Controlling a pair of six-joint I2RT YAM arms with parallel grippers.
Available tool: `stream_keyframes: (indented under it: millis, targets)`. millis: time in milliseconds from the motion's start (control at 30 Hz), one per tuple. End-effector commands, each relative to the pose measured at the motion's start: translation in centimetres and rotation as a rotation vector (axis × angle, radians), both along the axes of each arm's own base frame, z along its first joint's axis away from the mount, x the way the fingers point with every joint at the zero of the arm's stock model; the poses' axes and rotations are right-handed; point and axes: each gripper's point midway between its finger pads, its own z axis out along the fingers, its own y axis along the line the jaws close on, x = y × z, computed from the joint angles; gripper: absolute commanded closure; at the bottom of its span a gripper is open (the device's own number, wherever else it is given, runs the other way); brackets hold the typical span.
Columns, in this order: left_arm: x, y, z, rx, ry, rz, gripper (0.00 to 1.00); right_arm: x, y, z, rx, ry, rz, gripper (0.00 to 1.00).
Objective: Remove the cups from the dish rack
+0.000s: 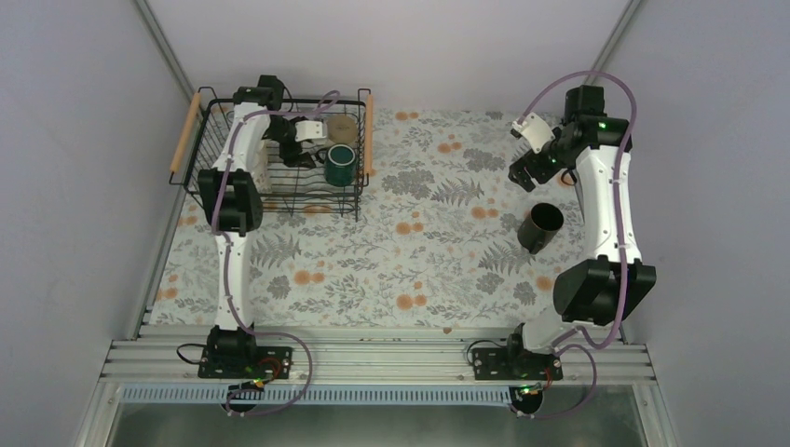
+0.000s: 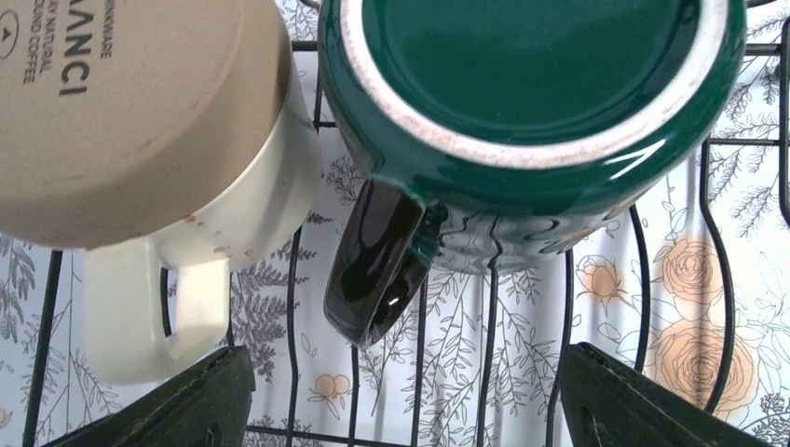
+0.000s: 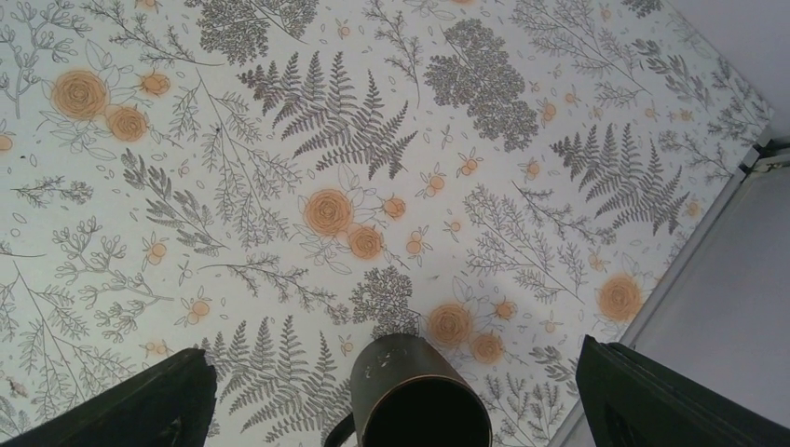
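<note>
The dish rack [image 1: 197,170], a black wire basket with wooden handles, stands at the far left. My left gripper [image 1: 303,155] is inside it, open and empty. In the left wrist view the left gripper [image 2: 410,410] hangs just short of the handle [image 2: 377,270] of an upside-down dark green mug [image 2: 531,84], also seen from the top [image 1: 340,164]. A cream mug [image 2: 130,121], also base up, sits beside it [image 1: 342,127]. A dark grey-black mug [image 1: 540,226] stands upright on the table. My right gripper [image 1: 526,175] is open above and beyond it [image 3: 419,400]. The other mugs are hidden.
A floral cloth [image 1: 410,242] covers the table. The rack's wires [image 2: 419,372] run under the left fingers [image 2: 186,400]. The table's right edge and a grey wall [image 3: 727,307] lie close to the dark mug. Metal rails [image 1: 373,358] cross the near edge.
</note>
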Motion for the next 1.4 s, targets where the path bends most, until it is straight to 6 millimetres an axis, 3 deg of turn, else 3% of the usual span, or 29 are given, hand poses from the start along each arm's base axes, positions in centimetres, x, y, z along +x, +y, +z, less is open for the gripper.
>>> stream_keyframes:
  millis: [0,200,667,767,900,1167,1367]
  targets:
    - [-0.6,-1.7,1.4,-0.050,-0.012,-0.041,0.19,0.5,0.8,0.5,0.031,-0.009,0.003,0.00]
    - [0.0,-3.3,1.6,-0.078,-0.025,-0.051,0.21,1.1,1.4,0.2,0.050,-0.008,0.004,0.00]
    - [1.0,-3.6,-2.2,-0.046,0.023,-0.008,0.34,0.9,2.6,-0.3,0.070,0.004,0.010,0.00]
    - [0.5,-4.0,-2.2,-0.059,0.039,-0.021,0.37,0.7,2.6,-0.5,0.070,0.003,0.010,0.00]
    - [-0.1,-4.3,-1.7,-0.077,0.057,-0.033,0.51,0.7,2.6,-0.8,0.070,0.007,0.007,0.00]
    - [-1.2,-5.1,0.0,-0.128,0.063,-0.050,0.58,0.8,3.1,-0.6,0.083,0.002,0.012,0.00]
    - [-2.2,-5.3,-0.2,-0.111,0.087,-0.059,0.68,0.6,3.4,-0.5,0.081,0.001,0.016,0.00]
